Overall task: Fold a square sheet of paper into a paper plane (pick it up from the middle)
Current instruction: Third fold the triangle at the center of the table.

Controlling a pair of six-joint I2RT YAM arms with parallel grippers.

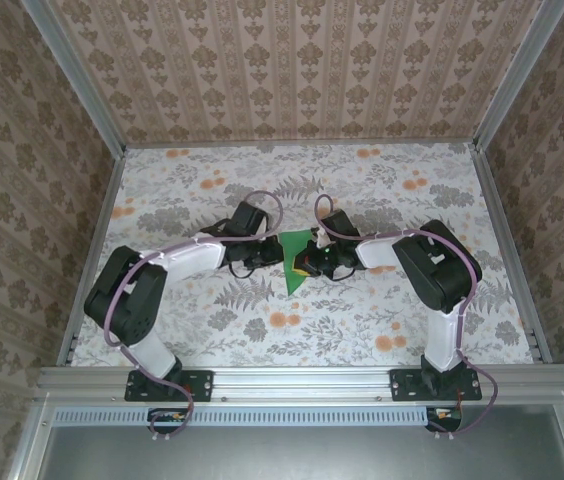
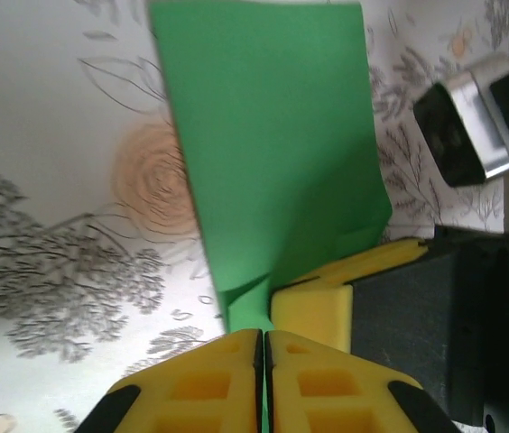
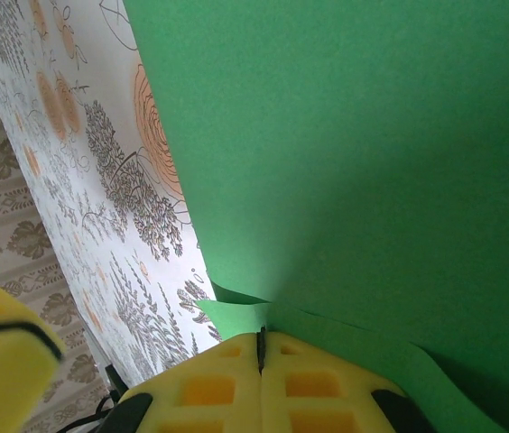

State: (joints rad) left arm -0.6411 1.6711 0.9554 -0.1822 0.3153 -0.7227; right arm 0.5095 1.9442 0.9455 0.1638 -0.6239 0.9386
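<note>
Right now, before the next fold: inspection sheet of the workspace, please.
Surface: floral table cover, flat, no spills seen.
Job's things: green paper, mid-table, overlapping layers showing at the pinch.
Clutter: nothing seen.
Grippers: left gripper closing on the paper; right gripper shut on the paper; the two sit close together.
Cables: purple cables run along both arms, off the paper.
Surroundings: patterned walls on three sides, metal frame at the near edge.

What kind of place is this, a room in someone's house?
Likely a small robot test booth, not a home: wallpaper-patterned walls held in aluminium framing, a floral-covered table, and two black robot arms bolted to a metal rail, handling a bright green paper sheet.
</note>
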